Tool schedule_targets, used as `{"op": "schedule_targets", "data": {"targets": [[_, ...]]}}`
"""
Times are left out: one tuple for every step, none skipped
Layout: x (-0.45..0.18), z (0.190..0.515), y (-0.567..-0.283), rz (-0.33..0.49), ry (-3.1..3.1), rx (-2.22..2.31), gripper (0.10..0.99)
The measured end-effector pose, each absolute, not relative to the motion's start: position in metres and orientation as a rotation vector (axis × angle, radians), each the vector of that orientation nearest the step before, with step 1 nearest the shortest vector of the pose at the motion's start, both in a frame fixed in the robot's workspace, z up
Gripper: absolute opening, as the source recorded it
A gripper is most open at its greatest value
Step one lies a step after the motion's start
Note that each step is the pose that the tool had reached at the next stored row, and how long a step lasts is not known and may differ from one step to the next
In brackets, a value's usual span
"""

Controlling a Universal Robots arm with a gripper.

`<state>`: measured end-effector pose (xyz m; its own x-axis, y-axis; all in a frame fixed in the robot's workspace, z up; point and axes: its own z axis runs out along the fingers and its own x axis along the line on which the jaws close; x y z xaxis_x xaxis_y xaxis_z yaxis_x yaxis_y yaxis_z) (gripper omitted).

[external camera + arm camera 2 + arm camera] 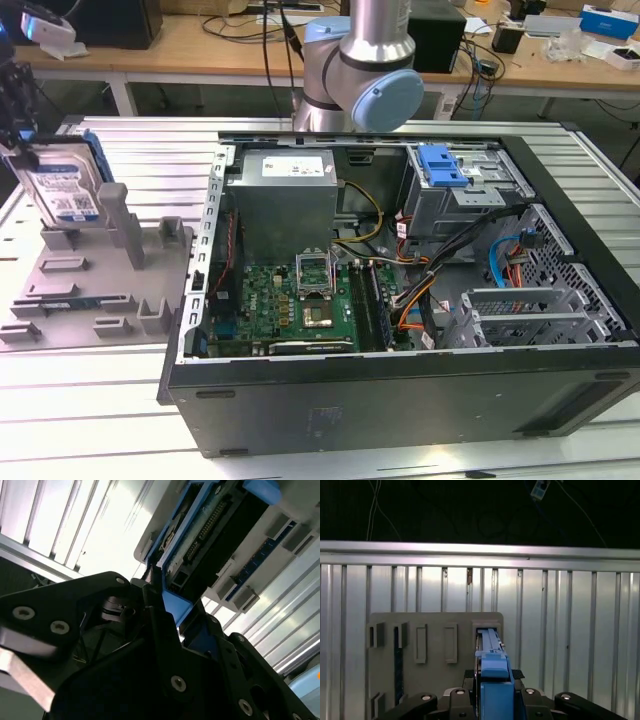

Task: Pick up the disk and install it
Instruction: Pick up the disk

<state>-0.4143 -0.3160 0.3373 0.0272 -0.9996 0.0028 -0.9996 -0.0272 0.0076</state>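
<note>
Exterior view takes in a slatted aluminium table [600, 170] that carries everything; wooden benches [200, 50] strewn with cables and boxes run along the room behind its far edge; an open computer case [400, 400] lies on its side across the middle of the table, with a green motherboard [300, 300] near its front wall, a grey metal box [285, 200] against its far wall and a small blue clip [440, 165] on the drive cage in its far corner at the exterior view's right; the robot arm [360, 70] rises just beyond the case's far wall; a grey fixture plate [100, 290] with raised blocks and slots lies beside the case, toward the table's edge at the exterior view's left; the disk [65, 190] stands upright on edge at the plate's far corner, label facing the exterior camera, its lower edge at a slotted block, though whether it rests in the slot or hangs just clear of it I cannot tell; the gripper [25, 150] comes down on it from above; in the first wrist view the gripper [494, 675] has its two black fingers [470, 674] drawn in narrow against either side of the blue bracket [494, 695], with the disk [487, 642] seen edge-on reaching down to the plate's slot; in the second wrist view the gripper [175, 610] clamps the same blue frame, the disk [215, 525] extending away beyond the fingertips over the table's slats.
</note>
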Motion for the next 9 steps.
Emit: {"op": "schedule_targets", "data": {"targets": [[-0.414,0.344,-0.316,-0.005,-2.186,2.246,0.369],[-0.414,0.352,-0.316,-0.005,-2.186,2.246,0.369],[-0.414,0.356,-0.316,-0.005,-2.186,2.246,0.369],[-0.414,0.362,-0.316,-0.005,-2.186,2.246,0.369],[-0.414,0.368,-0.316,-0.005,-2.186,2.246,0.369],[-0.414,0.373,-0.316,-0.005,-2.186,2.246,0.369],[-0.414,0.379,-0.316,-0.005,-2.186,2.246,0.369],[-0.414,0.383,-0.316,-0.005,-2.186,2.246,0.369],[-0.414,0.389,-0.316,-0.005,-2.186,2.246,0.369]]}}
